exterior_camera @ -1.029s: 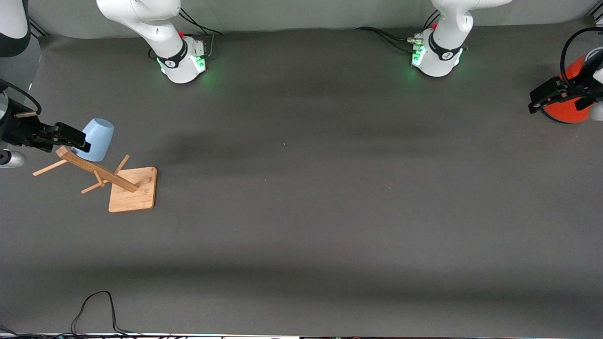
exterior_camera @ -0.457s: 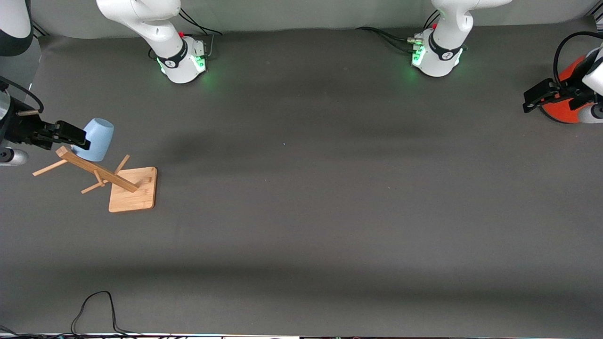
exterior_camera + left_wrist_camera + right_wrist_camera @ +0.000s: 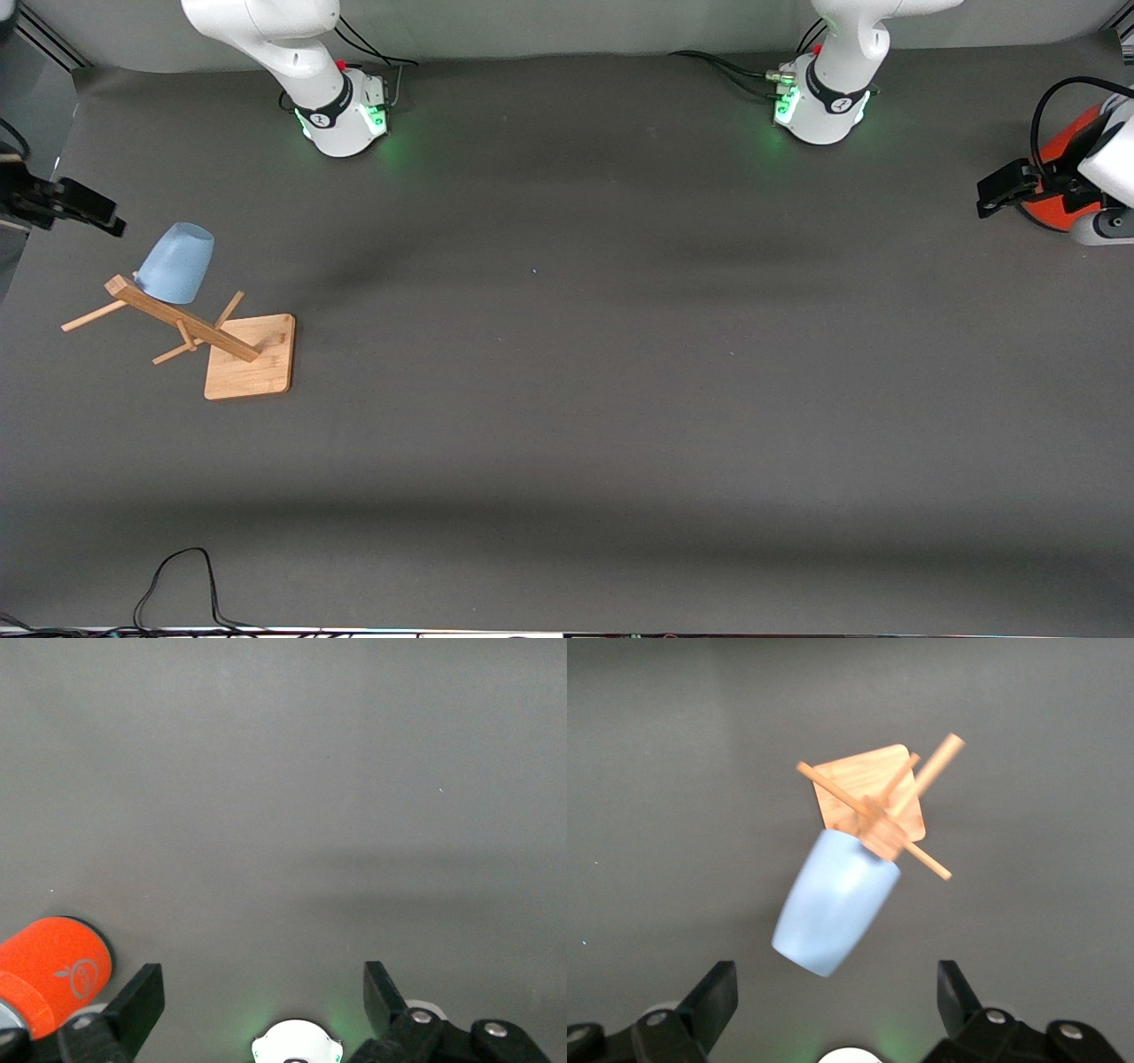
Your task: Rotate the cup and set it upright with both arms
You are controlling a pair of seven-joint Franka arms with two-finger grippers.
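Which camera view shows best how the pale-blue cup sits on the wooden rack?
The right wrist view: the cup fills the middle, hung mouth-first on a peg of the wooden rack. The front view shows the cup small, partly hidden by the rack's post. The left wrist view does not show it.

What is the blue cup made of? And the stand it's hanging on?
The cup looks like smooth matte plastic or glazed ceramic: even pale blue, with no shine or grain; the pictures cannot settle which. It sits upside down on a peg of the rack, which looks like light, unpainted wood, maybe bamboo: tan with faint grain lines on its flat base.
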